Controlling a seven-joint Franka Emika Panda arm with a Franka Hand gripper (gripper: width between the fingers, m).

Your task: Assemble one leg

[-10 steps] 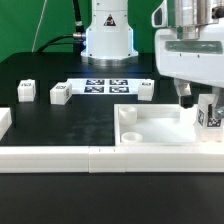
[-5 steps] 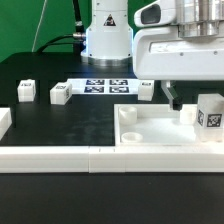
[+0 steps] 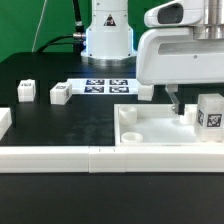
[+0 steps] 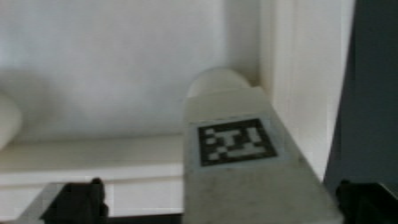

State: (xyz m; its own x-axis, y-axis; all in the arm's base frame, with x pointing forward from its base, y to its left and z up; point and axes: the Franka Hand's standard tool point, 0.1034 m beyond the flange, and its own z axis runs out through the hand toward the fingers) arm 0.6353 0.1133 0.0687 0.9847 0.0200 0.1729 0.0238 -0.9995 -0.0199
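Loose blocks point(image 3: 58, 93): lay far off toward the exterior view's left of the gripper, black table point(image 3: 70, 120) open between.
Tray point(image 3: 150, 128): its rim ran under the gripper.
Gripper point(image 3: 178, 106): open, empty, now at the same height as before.
Leg point(image 3: 209, 111): stood upright in the tray's corner, between the open fingers, unheld.

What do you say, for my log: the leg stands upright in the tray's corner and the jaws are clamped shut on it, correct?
Not quite. The gripper has its jaws open, one on each side of the leg without clamping it; the wrist view shows this. The leg does stand upright in the corner of the tray.
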